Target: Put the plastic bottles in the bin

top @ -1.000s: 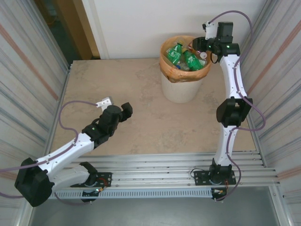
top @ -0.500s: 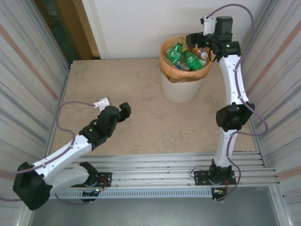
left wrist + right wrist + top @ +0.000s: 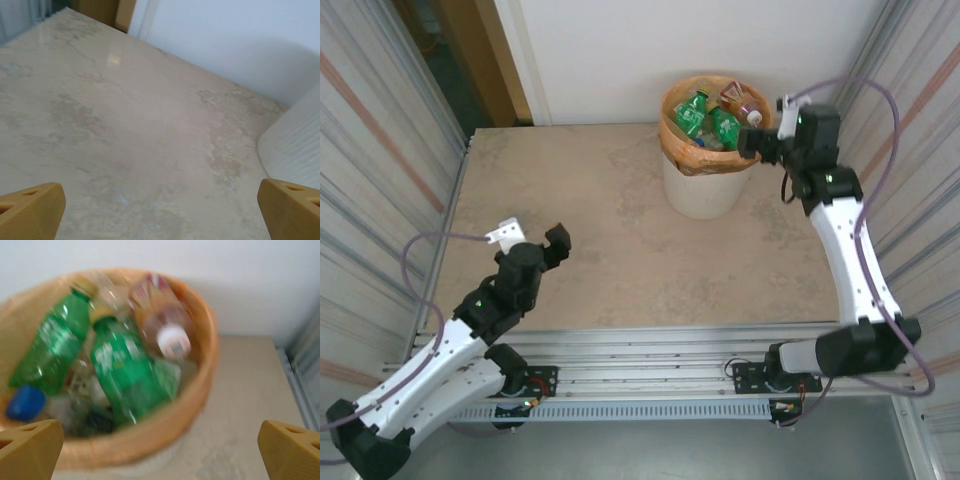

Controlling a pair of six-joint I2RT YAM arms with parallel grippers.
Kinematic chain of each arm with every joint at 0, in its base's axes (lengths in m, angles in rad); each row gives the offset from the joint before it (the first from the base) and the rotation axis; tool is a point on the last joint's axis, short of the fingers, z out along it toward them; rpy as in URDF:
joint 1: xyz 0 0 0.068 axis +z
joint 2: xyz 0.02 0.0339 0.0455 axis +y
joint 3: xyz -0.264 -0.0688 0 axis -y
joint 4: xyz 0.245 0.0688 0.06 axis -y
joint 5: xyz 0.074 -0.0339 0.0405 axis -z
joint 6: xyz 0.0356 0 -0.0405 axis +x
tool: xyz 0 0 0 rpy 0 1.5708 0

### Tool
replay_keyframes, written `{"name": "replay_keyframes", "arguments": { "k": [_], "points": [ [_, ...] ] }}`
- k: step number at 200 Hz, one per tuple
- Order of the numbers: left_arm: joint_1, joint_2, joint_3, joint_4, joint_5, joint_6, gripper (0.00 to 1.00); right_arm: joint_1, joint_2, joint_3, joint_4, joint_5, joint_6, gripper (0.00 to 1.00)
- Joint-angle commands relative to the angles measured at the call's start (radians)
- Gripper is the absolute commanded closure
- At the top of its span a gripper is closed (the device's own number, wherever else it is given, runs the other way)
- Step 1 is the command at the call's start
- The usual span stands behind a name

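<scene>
A pale, marbled beige table (image 3: 620,230) is closed in by a plain white wall (image 3: 620,50) at the far side and by ribbed metal panels (image 3: 380,130) to left and right. A brown wooden door frame (image 3: 470,60) stands beyond the far left corner. Slotted aluminium rails (image 3: 660,345) run across the near edge, where both arm bases are bolted, and purple cables (image 3: 880,110) loop off the arms.

The bin (image 3: 705,195) stands on the table at the far side, right of centre and near the wall. Its orange bag (image 3: 692,160) is folded over the rim, and that rim rises between the right hand and what lies inside.

The plastic bottles (image 3: 723,125) are piled in the bin, close up to the rim. The right wrist view is blurred, but it shows two green bottles (image 3: 122,372) lying side by side. A brownish bottle (image 3: 160,315) with a white cap lies beside them towards the far right of the rim, and a blue cap (image 3: 25,402) sits at lower left. The right hand (image 3: 752,143) hangs just beside the bin's right rim, facing the bottles, its fingertips (image 3: 30,450) spread wide and holding nothing. The left hand (image 3: 548,247) hovers over the near left of the table, well apart from the bin, also spread wide and empty. In its wrist view the bin's cream wall shows at the right edge
</scene>
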Motion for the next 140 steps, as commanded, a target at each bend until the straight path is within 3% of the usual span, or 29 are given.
{"name": "replay_keyframes", "arguments": {
  "k": [1,27,58,100,140],
  "points": [
    [0.010,-0.073,-0.048,-0.033,-0.114,0.110,0.01,-0.014,-0.144,-0.185,0.096,0.135,0.121,0.02],
    [0.023,-0.149,-0.122,0.091,-0.149,0.295,0.01,-0.022,-0.283,-0.394,0.093,0.211,0.220,0.02],
    [0.073,-0.154,-0.198,0.289,-0.141,0.523,0.01,-0.019,-0.404,-0.650,0.236,0.213,0.224,0.02],
    [0.311,-0.064,-0.249,0.399,0.084,0.565,0.01,0.012,-0.433,-0.880,0.428,0.271,0.161,0.02],
    [0.441,0.011,-0.363,0.683,0.244,0.665,0.01,0.015,-0.378,-0.945,0.487,0.299,0.150,0.02]
  ]
}}
